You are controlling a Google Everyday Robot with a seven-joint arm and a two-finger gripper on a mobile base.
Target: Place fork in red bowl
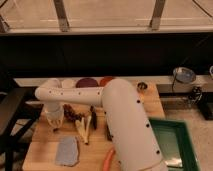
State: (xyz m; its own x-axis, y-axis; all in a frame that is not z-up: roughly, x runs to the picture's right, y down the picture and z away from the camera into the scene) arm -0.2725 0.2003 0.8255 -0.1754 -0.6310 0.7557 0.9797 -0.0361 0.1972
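Note:
My white arm (120,115) reaches from the lower right across the wooden table (42,152). The gripper (54,121) points down over the table's left part, just left of the pale cream sticks (85,128). The red bowl (106,80) stands at the back edge, partly hidden behind my arm, right of the purple bowl (87,82). I cannot make out the fork; it may be hidden under the gripper. Nothing shows in the red bowl's visible part.
A white cup (67,83) stands left of the purple bowl. A black-handled utensil (93,118), a dark reddish item (73,114), a grey cloth (67,151) and an orange carrot (109,159) lie on the table. A green tray (175,145) sits at the right, and a metal bowl (183,75) farther back.

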